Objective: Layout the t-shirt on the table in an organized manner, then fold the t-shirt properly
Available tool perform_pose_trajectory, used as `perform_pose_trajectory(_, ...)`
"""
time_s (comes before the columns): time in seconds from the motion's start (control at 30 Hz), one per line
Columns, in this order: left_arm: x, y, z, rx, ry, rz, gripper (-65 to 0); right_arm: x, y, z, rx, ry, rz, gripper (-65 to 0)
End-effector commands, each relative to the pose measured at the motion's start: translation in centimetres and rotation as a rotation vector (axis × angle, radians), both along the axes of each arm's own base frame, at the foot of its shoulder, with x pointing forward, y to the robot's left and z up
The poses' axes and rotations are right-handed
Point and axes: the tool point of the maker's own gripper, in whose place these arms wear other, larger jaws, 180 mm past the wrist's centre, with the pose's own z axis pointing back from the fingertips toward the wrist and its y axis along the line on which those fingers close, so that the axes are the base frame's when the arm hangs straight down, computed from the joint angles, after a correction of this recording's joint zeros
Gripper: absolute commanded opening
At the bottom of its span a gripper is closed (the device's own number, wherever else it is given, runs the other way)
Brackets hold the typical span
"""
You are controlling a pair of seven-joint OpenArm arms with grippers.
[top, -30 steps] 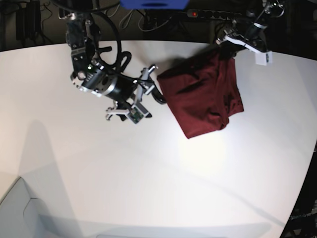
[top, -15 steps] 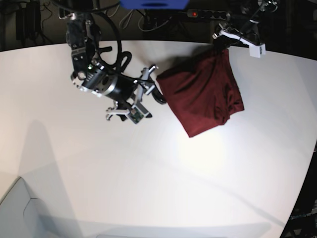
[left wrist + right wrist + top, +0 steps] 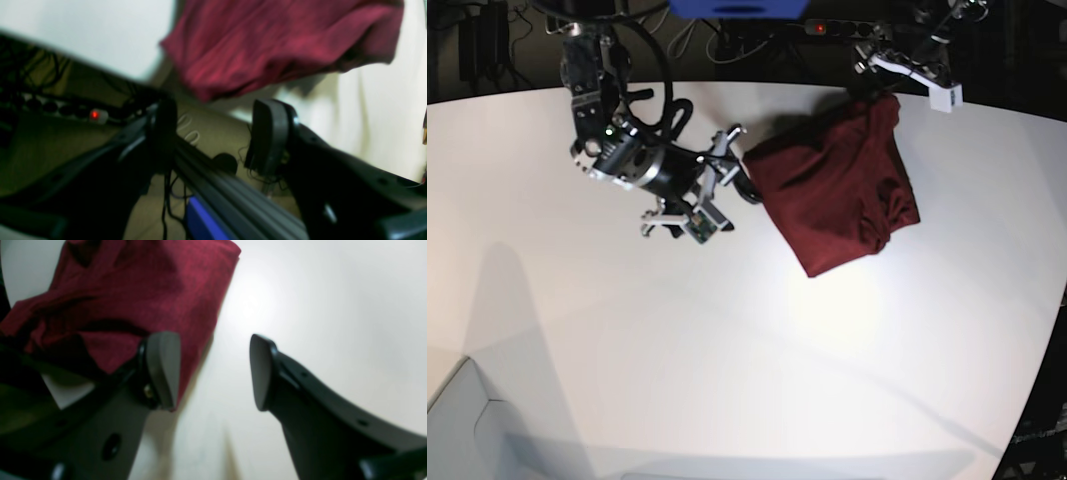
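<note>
Folded maroon t-shirt point(image 3: 837, 190) lying at the far edge of the white table point(image 3: 727, 350), long axis slanting from the far corner toward the near side. Left end effector point(image 3: 213, 133) above that far corner, fingers apart, empty. Right end effector point(image 3: 213, 370) just beside the shirt's other edge, fingers apart, holding nothing.
</note>
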Motion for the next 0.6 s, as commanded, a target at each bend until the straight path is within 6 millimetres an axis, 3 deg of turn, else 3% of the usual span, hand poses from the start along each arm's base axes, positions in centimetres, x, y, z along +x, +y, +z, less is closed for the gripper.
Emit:
perform_pose_trajectory(0.0, 0.3, 0.1, 0.7, 0.002, -0.03, -0.004, -28.9, 0.6, 0.4, 1.5, 0.042, -0.043, 0.006, -31.0)
perform_pose_trajectory(0.2, -0.2, -0.9, 0.1, -0.025, 0.03, -0.058, -28.8, 0.6, 0.5, 1.5, 0.043, -0.043, 0.006, -31.0)
perform_pose_trajectory(0.43, 0.5, -2.2, 0.2, -0.055, 0.071, -0.14, -28.7, 0.6, 0.6, 1.6, 0.046, -0.043, 0.006, -31.0)
perform_pose_trajectory(0.57, 0.7, -4.7, 0.3, -0.084, 0.064, -0.211, -28.7, 0.6, 0.6, 1.6, 0.046, -0.043, 0.006, -31.0)
